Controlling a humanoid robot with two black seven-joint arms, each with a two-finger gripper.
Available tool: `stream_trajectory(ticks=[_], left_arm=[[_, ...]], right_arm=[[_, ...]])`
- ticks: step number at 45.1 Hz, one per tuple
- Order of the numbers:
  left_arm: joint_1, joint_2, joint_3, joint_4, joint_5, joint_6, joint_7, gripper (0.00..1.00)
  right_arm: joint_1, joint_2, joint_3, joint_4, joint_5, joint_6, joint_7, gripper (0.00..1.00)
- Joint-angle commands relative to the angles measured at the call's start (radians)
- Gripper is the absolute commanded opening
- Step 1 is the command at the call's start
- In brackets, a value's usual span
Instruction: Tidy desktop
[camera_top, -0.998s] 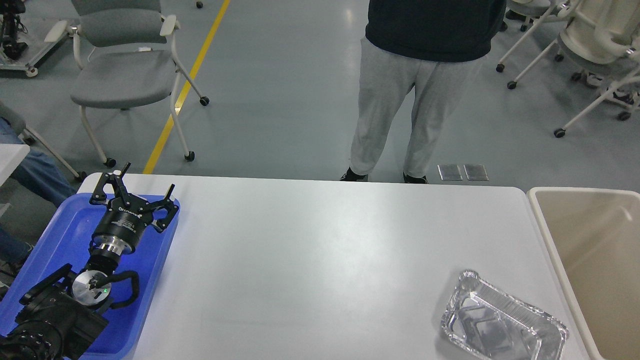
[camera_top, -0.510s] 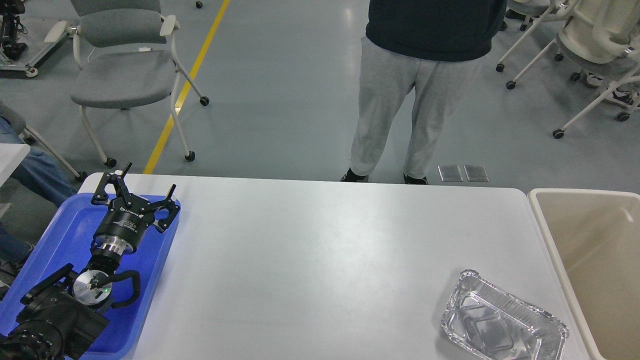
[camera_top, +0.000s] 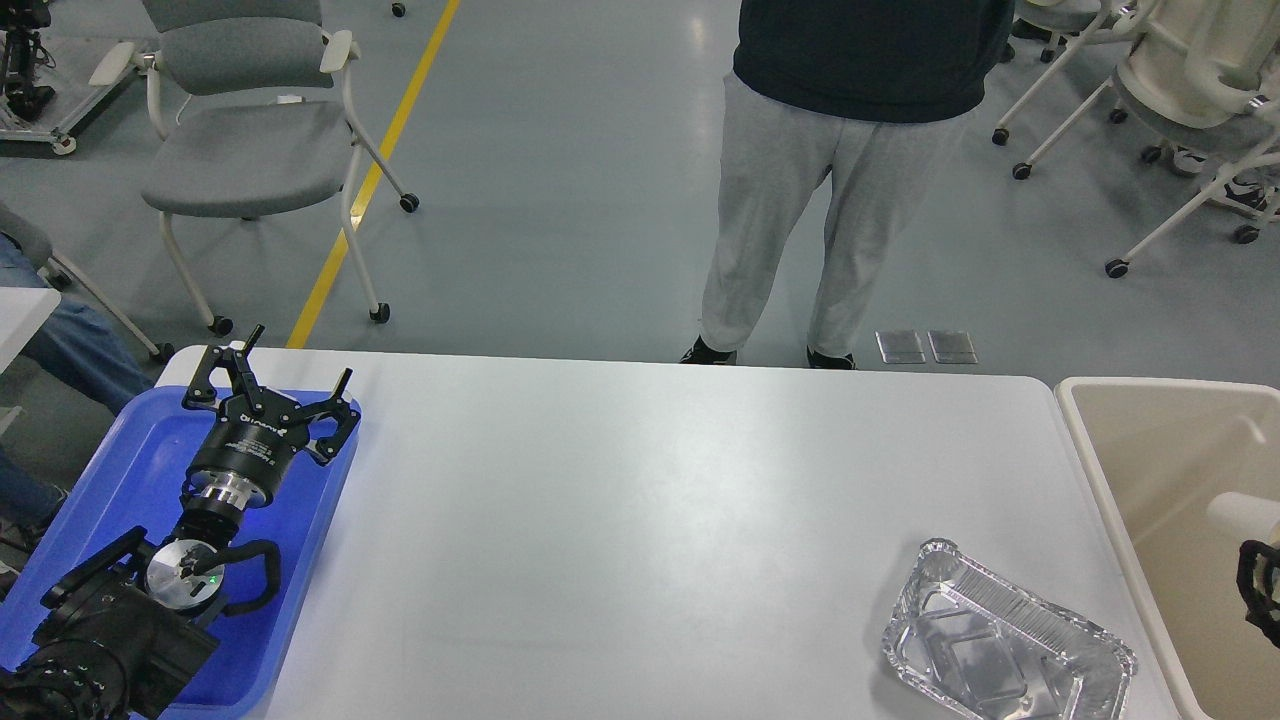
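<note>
Head view. The bench (camera_top: 640, 520), white with rounded corners, fills the lower frame; most of its surface is bare. Left end effector (camera_top: 278, 385) hangs over the far right corner of the blue tray (camera_top: 110, 470), fingers spread apart, nothing between them. The tray sits at the bench's left edge. A foil pan (camera_top: 1005, 650) lies on the bench near the right front corner, tilted at an angle, close to the beige bin (camera_top: 1160, 450), which stands just beside the bench's right end. A dark part (camera_top: 1260, 590) shows at the right frame edge over the bin, with something white above it; right end effector's state cannot be told. A person (camera_top: 850, 150) stands behind the bench. Chair (camera_top: 250, 130) at far left.
</note>
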Motion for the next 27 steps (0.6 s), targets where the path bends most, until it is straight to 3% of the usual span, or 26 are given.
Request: stream_trajectory(ticks=[1,7,20,27], left_arm=[[0.000,0.000,0.000,0.000,0.000,0.000,0.000,1.00],[0.000,0.000,0.000,0.000,0.000,0.000,0.000,1.00],[0.000,0.000,0.000,0.000,0.000,0.000,0.000,1.00],[0.000,0.000,0.000,0.000,0.000,0.000,0.000,1.00]], right_arm=[[-0.021,0.020,0.010,-0.010,0.003,-0.005,0.003,0.77],[-0.024,0.018,0.006,-0.010,0.003,-0.004,0.001,0.99],[-0.018,0.003,-0.010,-0.007,-0.007,-0.005,0.001,1.00],[-0.003,-0.067,0.016,0.004,-0.004,-0.002,0.001,1.00]])
